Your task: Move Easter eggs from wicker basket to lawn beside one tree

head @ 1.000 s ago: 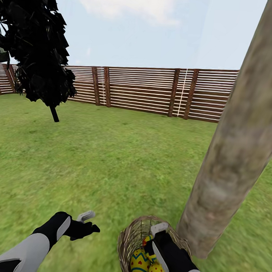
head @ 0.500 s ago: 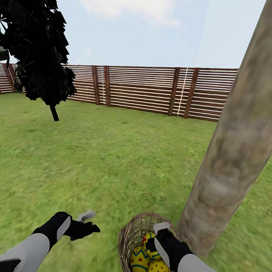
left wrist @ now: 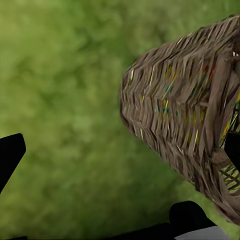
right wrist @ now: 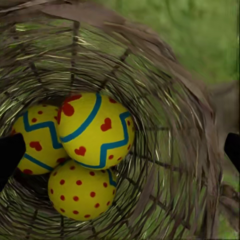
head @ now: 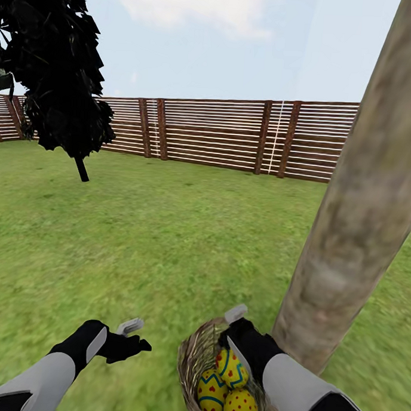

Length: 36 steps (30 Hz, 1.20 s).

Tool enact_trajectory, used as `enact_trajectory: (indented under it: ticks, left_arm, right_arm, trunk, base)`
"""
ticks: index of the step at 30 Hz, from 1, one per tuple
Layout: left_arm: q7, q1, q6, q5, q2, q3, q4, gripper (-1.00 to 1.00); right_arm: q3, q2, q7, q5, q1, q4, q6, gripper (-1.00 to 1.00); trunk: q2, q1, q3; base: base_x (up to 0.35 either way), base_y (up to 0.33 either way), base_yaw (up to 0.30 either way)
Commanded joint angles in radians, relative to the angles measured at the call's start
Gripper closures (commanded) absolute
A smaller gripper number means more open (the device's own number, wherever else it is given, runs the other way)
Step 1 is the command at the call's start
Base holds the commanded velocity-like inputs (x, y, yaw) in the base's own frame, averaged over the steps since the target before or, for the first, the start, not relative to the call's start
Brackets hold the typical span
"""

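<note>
We see the wicker basket (head: 194,361) standing on the lawn (head: 168,246) just beside the foot of the thick pale tree trunk (head: 354,212); this trunk is our landmark. All three Easter eggs lie inside the basket, touching each other. The egg with red hearts and blue zigzag bands (right wrist: 95,131) lies on top. The egg with a blue zigzag and red marks (right wrist: 37,142) lies half under it, and the egg with red dots (right wrist: 80,190) lies beside the second, partly under the top one.

Our right gripper (head: 239,326) hangs over the far rim of the basket, between the eggs and the trunk. In the right wrist view its two dark fingertips (right wrist: 10,155) stand wide apart at the picture's edges, and nothing is between them. It touches no egg.

Our left gripper (head: 134,340) hovers above the grass, on the side of the basket away from the trunk. Its fingers (left wrist: 10,155) are spread and hold nothing. The left wrist view shows the woven wall of the basket from outside.

Far from the trunk, a black-leaved tree (head: 56,73) stands before the brown slatted fence (head: 232,135).
</note>
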Motion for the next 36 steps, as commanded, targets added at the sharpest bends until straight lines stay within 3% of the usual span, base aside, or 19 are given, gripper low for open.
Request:
enact_trajectory:
  ticks: [1,4,8,14,19,24,28,36]
  left_arm:
    - [0.001,0.000,0.008,0.005,0.000,0.004,-0.001,-1.00]
    - [0.001,0.000,0.008,0.005,-0.001,0.004,-0.001,-1.00]
    - [0.001,0.000,0.008,0.005,-0.002,0.003,-0.001,-1.00]
    - [0.001,0.000,0.008,0.005,-0.002,0.002,-0.001,-1.00]
    - [0.001,0.000,0.008,0.005,-0.002,0.002,-0.001,-1.00]
    - [0.001,0.000,0.009,0.005,-0.002,0.002,-0.001,-1.00]
    - [0.001,0.000,0.008,0.005,-0.002,0.002,-0.001,-1.00]
    - [0.001,0.000,0.008,0.005,-0.002,0.002,-0.001,-1.00]
  right_arm:
    - [0.041,-0.002,0.013,-0.004,-0.018,0.001,0.019,-1.00]
    - [0.136,-0.004,0.087,-0.004,-0.050,0.005,0.030,-1.00]
    - [0.189,-0.005,0.170,-0.003,-0.082,0.008,0.033,-1.00]
    - [0.199,-0.005,0.190,-0.004,-0.090,0.009,0.032,-1.00]
    - [0.201,-0.005,0.255,-0.004,-0.091,0.039,0.026,-1.00]
    - [0.198,-0.007,0.256,-0.002,-0.091,0.082,0.008,-1.00]
    - [0.198,-0.021,0.251,-0.002,-0.091,0.085,-0.034,-1.00]
    - [0.199,-0.023,0.244,0.000,-0.090,0.078,-0.062,-1.00]
  trunk:
    - [-0.007,0.004,-0.004]
    - [-0.028,0.015,-0.014]
    - [-0.056,0.031,-0.026]
    - [-0.098,0.054,-0.045]
    - [-0.133,0.073,-0.061]
    - [-0.168,0.092,-0.076]
    - [-0.196,0.107,-0.089]
    - [-0.252,0.138,-0.114]
  base:
    - [0.000,0.000,0.000]
    - [0.000,0.000,0.000]
    - [0.000,0.000,0.000]
    - [0.000,0.000,0.000]
    - [0.000,0.000,0.000]
    - [0.000,0.000,0.000]
    - [0.000,0.000,0.000]
    - [0.000,0.000,0.000]
